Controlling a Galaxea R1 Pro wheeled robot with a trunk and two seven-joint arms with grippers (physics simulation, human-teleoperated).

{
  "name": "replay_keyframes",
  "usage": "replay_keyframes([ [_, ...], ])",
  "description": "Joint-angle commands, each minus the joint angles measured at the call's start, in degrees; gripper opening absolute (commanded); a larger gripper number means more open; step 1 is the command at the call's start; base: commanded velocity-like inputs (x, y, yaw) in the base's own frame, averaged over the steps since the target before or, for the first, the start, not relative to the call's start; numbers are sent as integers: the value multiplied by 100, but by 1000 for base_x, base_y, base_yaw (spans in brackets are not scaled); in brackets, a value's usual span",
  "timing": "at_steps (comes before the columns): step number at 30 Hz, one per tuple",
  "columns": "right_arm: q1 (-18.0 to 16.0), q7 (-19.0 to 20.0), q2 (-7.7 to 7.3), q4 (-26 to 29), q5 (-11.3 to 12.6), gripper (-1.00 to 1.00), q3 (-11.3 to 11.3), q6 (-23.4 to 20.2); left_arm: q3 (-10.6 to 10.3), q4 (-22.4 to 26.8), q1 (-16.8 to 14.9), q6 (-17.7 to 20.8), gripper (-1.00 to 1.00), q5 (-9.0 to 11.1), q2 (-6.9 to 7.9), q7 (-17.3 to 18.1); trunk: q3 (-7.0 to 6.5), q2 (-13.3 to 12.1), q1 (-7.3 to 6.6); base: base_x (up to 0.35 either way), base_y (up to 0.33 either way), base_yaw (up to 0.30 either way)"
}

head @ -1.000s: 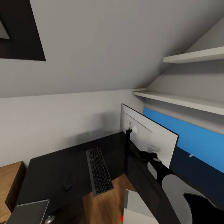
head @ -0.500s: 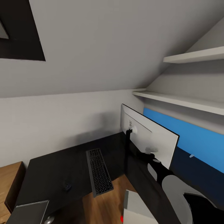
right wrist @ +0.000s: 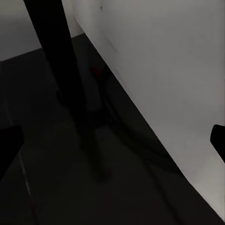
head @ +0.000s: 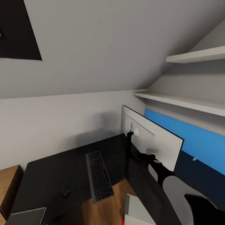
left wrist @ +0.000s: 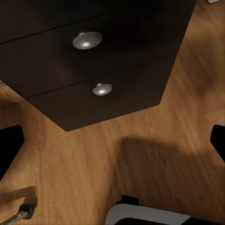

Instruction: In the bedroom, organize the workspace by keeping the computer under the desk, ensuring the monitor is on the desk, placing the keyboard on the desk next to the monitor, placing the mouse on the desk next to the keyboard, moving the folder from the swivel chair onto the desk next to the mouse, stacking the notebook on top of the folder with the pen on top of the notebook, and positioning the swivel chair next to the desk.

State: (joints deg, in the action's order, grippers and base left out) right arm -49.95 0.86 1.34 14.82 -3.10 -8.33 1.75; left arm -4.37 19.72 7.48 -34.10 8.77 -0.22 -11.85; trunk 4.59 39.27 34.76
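Observation:
The monitor stands on the desk, its white back toward me, on a thin black stand. My right gripper is open close against the monitor's back, with the stand beside it; nothing is held. The keyboard lies on the desk beside the monitor, and the small mouse lies to its left. A grey notebook rests at the desk's near left corner. The computer sits low by the desk. My left gripper is open over the floor by the desk's drawers.
Two white shelves hang on the right wall above a bright blue surface. A wooden cabinet stands left of the desk. A chrome caster leg and my own base stand on the wooden floor.
The whole view has shifted slightly, so things at the left slide toward the lower left. The monitor's near end looks a little further right. My right gripper stays at the monitor's back.

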Motion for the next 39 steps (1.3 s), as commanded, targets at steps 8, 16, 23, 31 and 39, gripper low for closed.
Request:
replay_keyframes([
  [8,-6,-4,7,-6,-29,100,-45,20,-49,12,2,-16,100,55,4,-20,9,8,2,145,-47,0],
  [16,-6,-7,7,-5,-29,100,-45,20,-55,8,0,-23,100,49,-7,-15,9,8,2,154,-54,0],
  [23,-6,-13,7,-6,-29,100,-45,22,-49,6,1,-15,100,58,-5,-29,9,8,2,199,-51,0],
  [31,-6,-33,7,0,-31,100,-45,19,-12,4,0,14,100,72,12,-42,9,8,2,11,-5,0],
  [39,-6,-35,10,3,-30,100,-45,25,-12,3,1,17,100,73,13,-37,9,8,2,0,0,2],
])
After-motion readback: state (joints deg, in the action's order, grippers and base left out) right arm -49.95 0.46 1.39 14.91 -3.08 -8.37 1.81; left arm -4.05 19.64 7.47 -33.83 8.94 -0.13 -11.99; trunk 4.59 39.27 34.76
